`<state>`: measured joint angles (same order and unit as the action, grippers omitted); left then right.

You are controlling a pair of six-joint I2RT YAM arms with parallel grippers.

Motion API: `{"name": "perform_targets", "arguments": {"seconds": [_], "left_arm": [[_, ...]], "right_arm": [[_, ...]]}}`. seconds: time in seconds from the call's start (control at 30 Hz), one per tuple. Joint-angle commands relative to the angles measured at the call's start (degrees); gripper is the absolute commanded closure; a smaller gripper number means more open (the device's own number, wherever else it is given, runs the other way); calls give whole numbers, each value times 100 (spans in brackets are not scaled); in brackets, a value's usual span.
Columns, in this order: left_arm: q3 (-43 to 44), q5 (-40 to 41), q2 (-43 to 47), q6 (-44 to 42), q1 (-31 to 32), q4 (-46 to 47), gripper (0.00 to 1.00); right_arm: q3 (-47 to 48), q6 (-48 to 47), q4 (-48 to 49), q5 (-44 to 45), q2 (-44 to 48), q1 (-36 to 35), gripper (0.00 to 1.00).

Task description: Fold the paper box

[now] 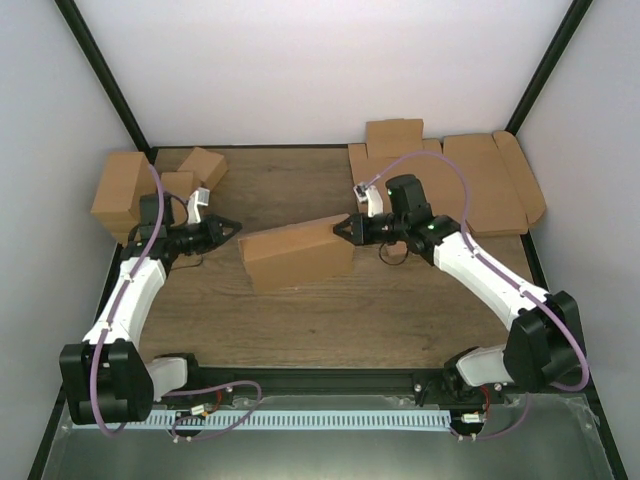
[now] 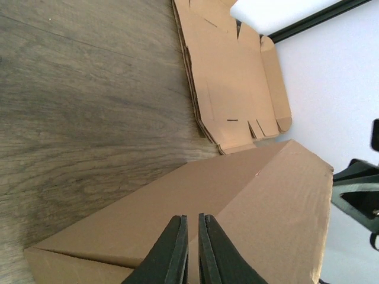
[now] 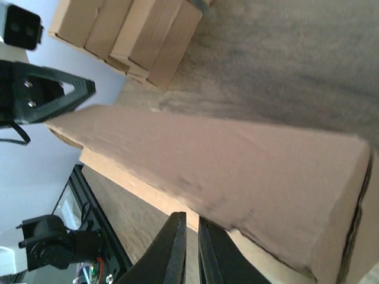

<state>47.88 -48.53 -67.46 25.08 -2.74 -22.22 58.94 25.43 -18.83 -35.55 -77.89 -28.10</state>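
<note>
The paper box [image 1: 296, 256] lies in the middle of the table as a long brown folded shape, its lid side raised towards the right end. It fills the left wrist view [image 2: 254, 201] and the right wrist view [image 3: 225, 160]. My left gripper [image 1: 233, 229] is shut and empty just off the box's left end; its tips [image 2: 191, 216] point at the box's face. My right gripper [image 1: 338, 229] is shut and empty at the box's upper right corner, with its tips [image 3: 190, 214] at the box's top edge.
A stack of flat die-cut cardboard sheets [image 1: 470, 180] lies at the back right and also shows in the left wrist view [image 2: 231, 77]. Several folded brown cartons [image 1: 125, 190] stand at the back left and also show in the right wrist view [image 3: 130, 35]. White walls enclose the table.
</note>
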Motion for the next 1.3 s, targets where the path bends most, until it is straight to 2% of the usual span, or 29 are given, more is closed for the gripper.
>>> {"name": "perform_targets", "arguments": {"seconds": [0.0, 0.2, 0.3, 0.43, 0.5, 0.53, 0.63, 0.77, 0.83, 0.93, 1.1, 1.27], "left_arm": [[247, 21, -34, -65, -24, 120, 92], [615, 153, 87, 38, -24, 26, 82], [802, 37, 91, 195, -25, 37, 80], [792, -421, 76, 430, -5, 162, 80], [730, -633, 91, 493, 9, 149, 80], [670, -731, 116, 542, 27, 162, 80], [371, -1069, 208, 899, 74, 379, 81], [310, -1099, 306, 901, 90, 102, 86], [325, -1051, 405, 949, 89, 77, 89], [324, -983, 531, 1053, 107, 142, 91], [297, -933, 597, 1126, 149, 161, 95], [123, -927, 671, 1239, 217, 287, 96]], "right_arm": [[687, -283, -289, 350, -19, 32, 92], [825, -130, -274, 5, 50, 32, 90], [795, 64, -24, -279, 52, 28, 89], [804, 457, 385, -618, -19, 32, 77], [764, 725, 627, -696, -59, 24, 68], [719, 860, 769, -733, -66, 17, 67], [569, 1191, 1121, -741, -108, 15, 73], [532, 1543, 1254, -732, -265, 9, 93], [494, 1800, 1312, -683, -306, -6, 99], [472, 2240, 1343, -458, -298, -107, 99], [241, 3054, 1542, 450, -86, -435, 99], [-79, 3426, 2018, 522, -133, -477, 99]]}}
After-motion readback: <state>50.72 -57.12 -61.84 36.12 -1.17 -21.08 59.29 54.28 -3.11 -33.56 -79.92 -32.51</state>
